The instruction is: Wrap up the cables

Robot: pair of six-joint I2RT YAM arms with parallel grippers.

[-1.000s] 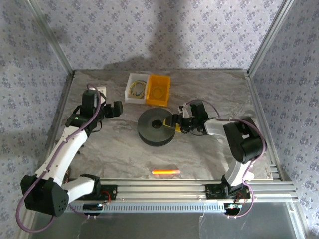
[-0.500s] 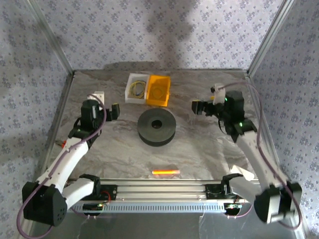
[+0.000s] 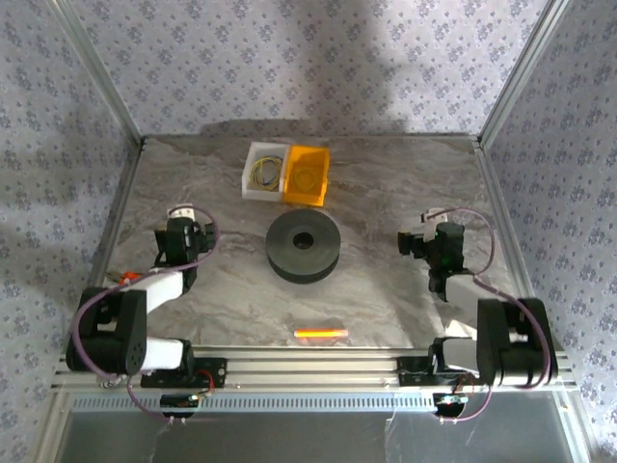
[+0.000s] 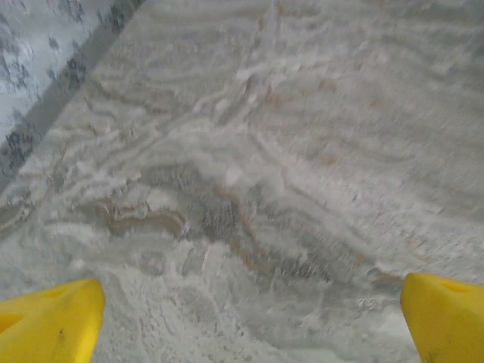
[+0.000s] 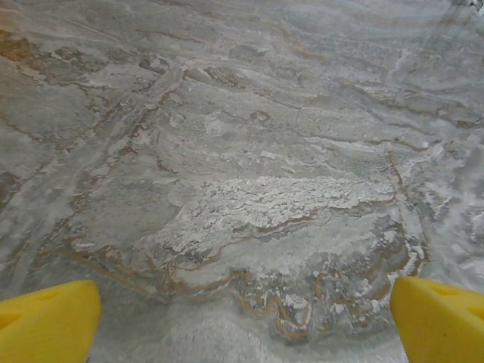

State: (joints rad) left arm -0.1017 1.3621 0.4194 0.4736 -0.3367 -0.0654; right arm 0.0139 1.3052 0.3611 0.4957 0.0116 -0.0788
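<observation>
A black round spool lies flat in the middle of the marble table. The cables are in view. My left gripper sits folded back at the left, well clear of the spool. In the left wrist view its yellow fingertips stand wide apart, and the left gripper is open over bare marble. My right gripper rests at the right, also away from the spool. It is the same in the right wrist view: the right gripper is open, its yellow fingertips far apart with nothing between them.
A white bin holding yellow wire loops and an orange bin stand side by side behind the spool. A short orange strip lies near the front rail. Metal frame posts and patterned walls bound the table.
The right arm has drawn back from the spool and the left gripper has come down. The right gripper, which was at the spool's right side, now sits far to the right.
</observation>
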